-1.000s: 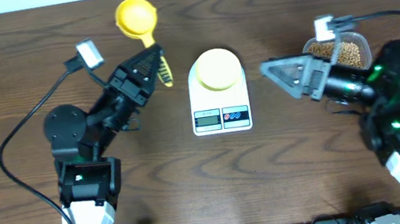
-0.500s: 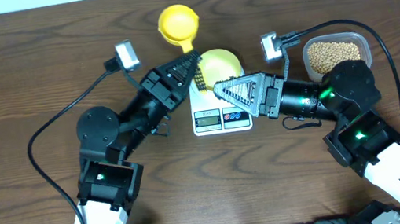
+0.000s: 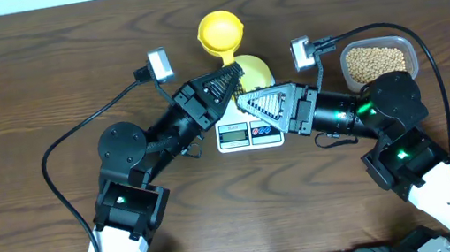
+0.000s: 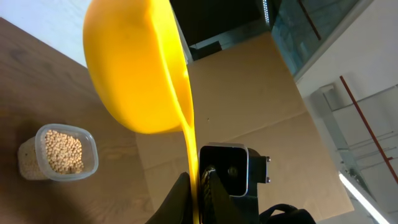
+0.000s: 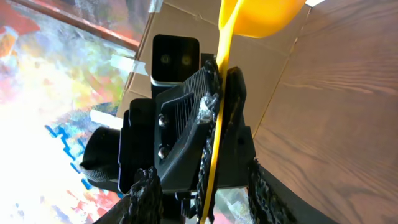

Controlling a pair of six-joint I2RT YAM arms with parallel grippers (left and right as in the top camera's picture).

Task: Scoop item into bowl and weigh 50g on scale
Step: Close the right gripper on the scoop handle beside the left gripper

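Left gripper (image 3: pixel 229 75) pinches the scoop (image 3: pixel 221 31) handle over the bowl (image 3: pixel 258 71); beans (image 3: pixel 372 62) well apart

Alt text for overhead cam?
Left claw holds a yellow scoop by its handle near the pale-yellow bowl on the white scale; right claw hovers alongside. A clear tub of beans sits by the right arm.

I work on a dark wood-grain table (image 3: pixel 16 103). Brown cardboard sheet (image 4: pixel 261 99) stands past its edge. Glass panel (image 4: pixel 311 25) above it.
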